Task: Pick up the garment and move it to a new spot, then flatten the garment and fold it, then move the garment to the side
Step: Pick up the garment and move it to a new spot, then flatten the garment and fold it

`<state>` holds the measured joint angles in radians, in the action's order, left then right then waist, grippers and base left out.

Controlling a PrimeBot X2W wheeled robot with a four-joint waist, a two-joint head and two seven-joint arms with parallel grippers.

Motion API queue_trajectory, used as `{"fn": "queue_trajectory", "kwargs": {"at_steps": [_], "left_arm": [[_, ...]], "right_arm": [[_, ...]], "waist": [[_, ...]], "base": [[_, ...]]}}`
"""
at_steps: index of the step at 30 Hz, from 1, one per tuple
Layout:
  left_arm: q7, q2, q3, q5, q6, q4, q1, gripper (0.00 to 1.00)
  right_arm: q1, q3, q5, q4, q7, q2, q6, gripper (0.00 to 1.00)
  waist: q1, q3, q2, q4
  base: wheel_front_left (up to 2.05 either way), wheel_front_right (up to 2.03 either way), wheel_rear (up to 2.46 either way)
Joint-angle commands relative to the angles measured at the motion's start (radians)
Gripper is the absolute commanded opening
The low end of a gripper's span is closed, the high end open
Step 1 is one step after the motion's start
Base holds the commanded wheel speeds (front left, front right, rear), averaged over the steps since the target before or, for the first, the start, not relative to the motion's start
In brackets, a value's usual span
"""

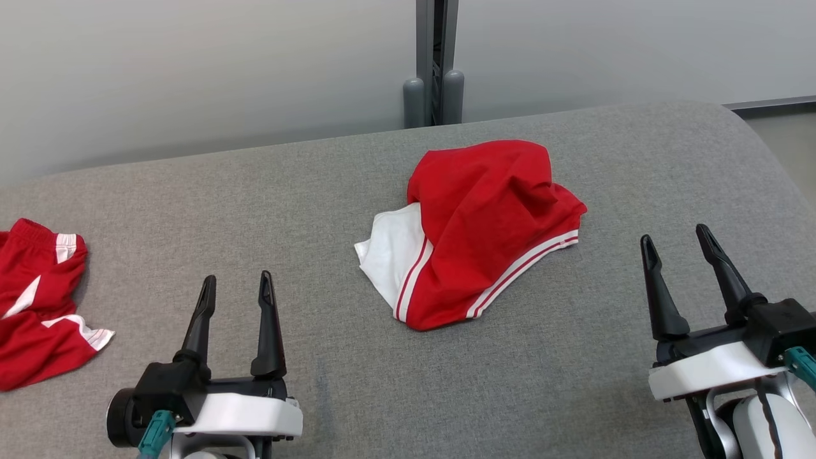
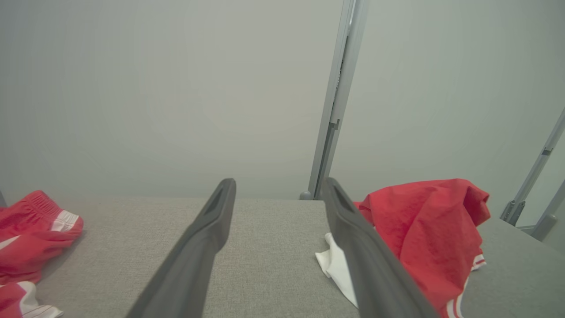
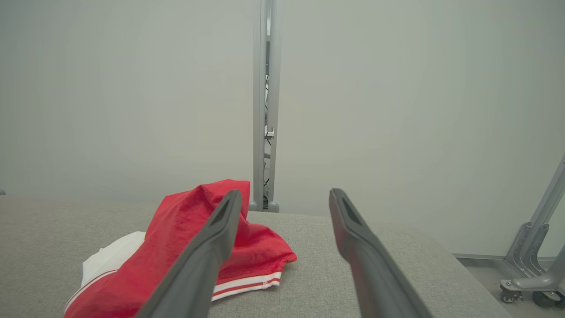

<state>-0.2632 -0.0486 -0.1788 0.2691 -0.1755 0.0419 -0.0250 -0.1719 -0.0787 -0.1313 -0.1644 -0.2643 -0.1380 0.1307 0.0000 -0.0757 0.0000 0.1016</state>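
Note:
A crumpled red garment (image 1: 481,229) with white panels and red-and-white striped hems lies heaped in the middle of the grey padded table (image 1: 331,382). In the left wrist view the garment (image 2: 423,229) sits right of my fingers; in the right wrist view the garment (image 3: 185,247) lies left, partly behind one finger. My left gripper (image 1: 236,287) hovers open at the near left, well short of the heap. My right gripper (image 1: 677,237) stands open at the near right, apart from the cloth. Nothing sits between either pair of fingers.
A second red-and-white garment (image 1: 38,299) lies bunched at the table's left edge. A grey post (image 1: 435,64) stands against the pale wall behind the table. The table's right end curves down toward the floor, where wheeled frame legs (image 3: 529,269) stand.

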Motion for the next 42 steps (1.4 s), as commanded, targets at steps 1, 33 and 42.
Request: {"fn": "queue_trajectory", "kwargs": {"at_steps": [1,33,42], "left_arm": [[-0.001,-0.003,0.000,0.003,0.004,0.002,-0.008,1.00],[-0.001,-0.004,-0.093,0.018,0.000,0.017,-0.058,1.00],[-0.001,-0.003,-0.139,0.031,-0.012,0.021,-0.087,1.00]], "right_arm": [[0.000,-0.001,-0.005,0.001,-0.002,-0.008,0.000,1.00],[-0.068,-0.321,-0.011,-0.151,-0.002,-0.096,0.000,1.00],[-0.143,-0.434,-0.014,-0.314,-0.002,-0.130,0.000,1.00]], "waist": [[0.0000,-0.001,0.0000,0.000],[0.0000,-0.043,0.0000,-0.111],[0.0000,-0.092,0.0000,-0.216]], "base": [[0.00,0.00,0.00],[0.00,0.00,0.00],[0.00,0.00,0.00]]}}
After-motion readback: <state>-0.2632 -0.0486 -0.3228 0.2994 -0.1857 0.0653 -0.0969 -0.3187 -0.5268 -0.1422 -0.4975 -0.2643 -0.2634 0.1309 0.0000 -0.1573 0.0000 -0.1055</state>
